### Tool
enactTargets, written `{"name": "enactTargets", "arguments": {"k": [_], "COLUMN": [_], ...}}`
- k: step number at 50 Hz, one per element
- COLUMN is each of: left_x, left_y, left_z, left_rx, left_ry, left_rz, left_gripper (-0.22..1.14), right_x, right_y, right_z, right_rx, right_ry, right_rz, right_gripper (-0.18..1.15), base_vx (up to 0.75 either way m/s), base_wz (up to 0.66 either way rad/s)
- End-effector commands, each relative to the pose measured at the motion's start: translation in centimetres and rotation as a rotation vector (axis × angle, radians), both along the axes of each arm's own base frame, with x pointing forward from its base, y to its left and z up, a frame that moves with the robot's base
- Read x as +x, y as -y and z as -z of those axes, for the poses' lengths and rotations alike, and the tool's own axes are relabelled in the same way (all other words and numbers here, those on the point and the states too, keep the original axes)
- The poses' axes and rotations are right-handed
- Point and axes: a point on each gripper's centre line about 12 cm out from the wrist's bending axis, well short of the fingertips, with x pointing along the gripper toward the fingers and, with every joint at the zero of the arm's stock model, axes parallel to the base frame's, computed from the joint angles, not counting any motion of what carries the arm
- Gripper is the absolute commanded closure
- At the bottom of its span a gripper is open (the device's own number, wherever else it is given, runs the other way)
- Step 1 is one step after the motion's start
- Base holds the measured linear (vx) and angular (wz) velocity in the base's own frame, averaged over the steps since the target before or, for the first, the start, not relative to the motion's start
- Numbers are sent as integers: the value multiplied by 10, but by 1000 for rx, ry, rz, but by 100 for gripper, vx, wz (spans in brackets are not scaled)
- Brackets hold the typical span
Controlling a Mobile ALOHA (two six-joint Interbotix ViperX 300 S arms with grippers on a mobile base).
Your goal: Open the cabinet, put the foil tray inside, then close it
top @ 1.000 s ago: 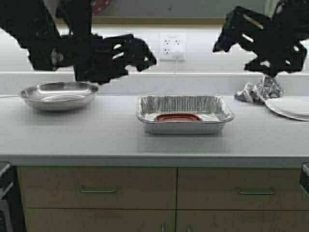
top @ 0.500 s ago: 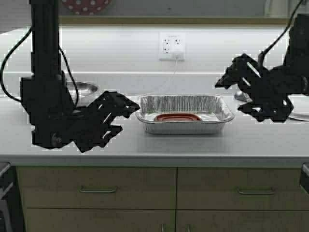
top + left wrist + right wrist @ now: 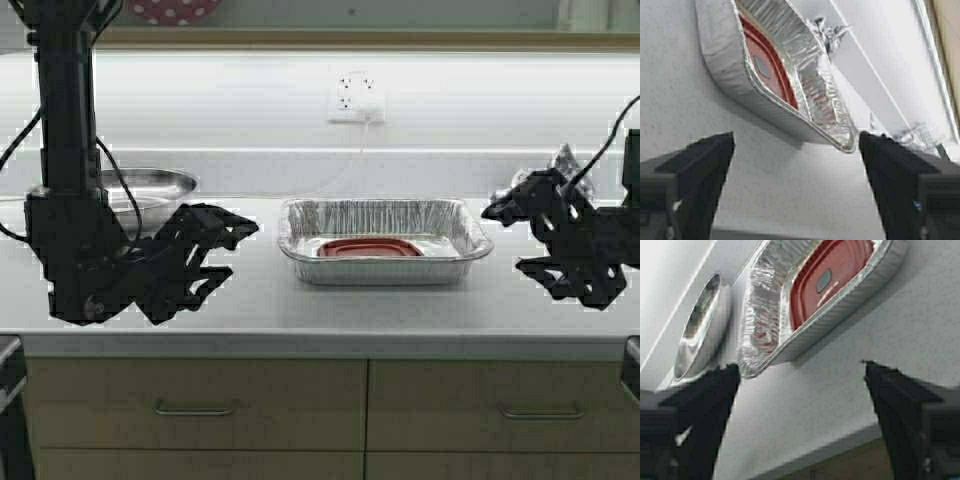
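Observation:
The foil tray (image 3: 385, 240) sits on the grey counter (image 3: 300, 310), at its middle, with a flat red-brown piece on its bottom. My left gripper (image 3: 232, 248) is open and empty, low over the counter just left of the tray. My right gripper (image 3: 507, 238) is open and empty just right of it. The left wrist view shows the tray (image 3: 785, 75) beyond the open gripper (image 3: 796, 150). The right wrist view shows the tray (image 3: 785, 340) beyond the open gripper (image 3: 800, 372). Neither gripper touches it. The cabinet fronts are in view.
A round steel bowl (image 3: 150, 185) stands at the back left, partly behind my left arm, and shows in the right wrist view (image 3: 702, 325). Crumpled foil (image 3: 565, 165) lies at the back right. A wall outlet (image 3: 357, 97) with a cord sits behind the tray. Drawers (image 3: 200, 400) lie below the counter edge.
Both arms have come down from high near the wall to counter level, one on each side of the tray. The whole scene has shifted slightly in the high view.

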Motion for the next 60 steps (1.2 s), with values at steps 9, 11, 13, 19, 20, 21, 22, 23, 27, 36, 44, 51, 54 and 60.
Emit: {"name": "enactTargets", "arguments": {"k": [9, 11, 13, 19, 20, 21, 22, 23, 27, 36, 44, 51, 54, 60], "left_x": [2, 1, 1, -3, -4, -4, -4, -4, 0, 11, 18, 25, 29, 35], "left_y": [1, 0, 0, -1, -1, -2, -2, -2, 0, 5, 8, 10, 11, 14], "left_z": [-6, -5, -4, -2, -2, -2, -2, -1, 0, 14, 23, 25, 24, 23], "left_rx": [-15, -14, -14, -9, -9, -10, -10, -12, -27, -63, -107, -122, -126, -138], "left_ry": [16, 13, 9, -6, -9, -9, -11, -12, -14, -60, -77, -66, -53, -37], "left_rz": [7, 9, 7, 9, 9, 9, 9, 9, 10, 16, 17, 16, 17, 20], "left_gripper": [-11, -11, -11, -11, -11, -11, -11, -11, -11, -11, -11, -11, -11, -11], "right_x": [5, 6, 7, 7, 7, 8, 9, 11, 18, 29, 44, 53, 58, 66], "right_y": [5, 5, 5, 5, 6, 6, 6, 6, 5, 1, -5, -7, -7, -10], "right_z": [-3, -3, -2, 1, 2, 3, 4, 6, 13, 34, 45, 49, 51, 57], "right_rx": [44, 47, 49, 45, 44, 44, 42, 44, 60, 99, 143, 163, 168, 170], "right_ry": [73, 74, 75, 70, 67, 66, 69, 69, 69, 52, 65, 79, 82, 60], "right_rz": [35, 39, 38, 37, 38, 38, 40, 40, 37, 18, -21, -34, -36, -59], "right_gripper": [-7, -7, -7, -7, -7, -7, -7, -7, -7, -7, -7, -7, -7, -7], "base_vx": [23, 28, 28, 26, 23, 22, 22, 21, 20, 14, 9, 4, 3, 2], "base_wz": [-6, -8, -8, -3, 1, 1, 1, 1, 0, -2, -4, -2, -2, -1]}}
